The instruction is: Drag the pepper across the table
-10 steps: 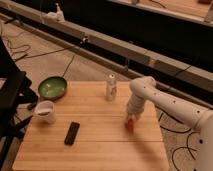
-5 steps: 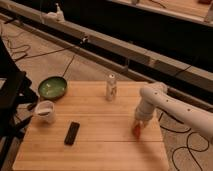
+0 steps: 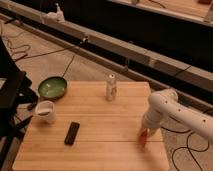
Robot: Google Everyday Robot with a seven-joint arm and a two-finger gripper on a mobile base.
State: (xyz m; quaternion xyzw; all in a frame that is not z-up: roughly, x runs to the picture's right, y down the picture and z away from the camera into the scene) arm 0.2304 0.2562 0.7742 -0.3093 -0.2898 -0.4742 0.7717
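In the camera view we saw the desk (image 3: 100, 122), a light wooden top made of planks with visible seams and square corners. On its left side lay a round green bowl (image 3: 52, 87) with a smooth, shiny inside, partly over the edge. Just below it stood a white cup (image 3: 46, 111). A flat black remote (image 3: 72, 133), long and rectangular, lay near the front left of the desk. A small white shaker bottle (image 3: 111, 87) stood upright near the back edge.

The white arm (image 3: 175, 112), smooth and tube-shaped, came in from the right and bent down to the desk near its right edge. The gripper (image 3: 145, 134) was at the lower end of the arm, just above the desk surface. The pepper (image 3: 143, 138), small, tapered and orange-red, was right at the gripper, close to the right front edge of the desk. We could not tell if the fingers were apart or closed on the pepper.
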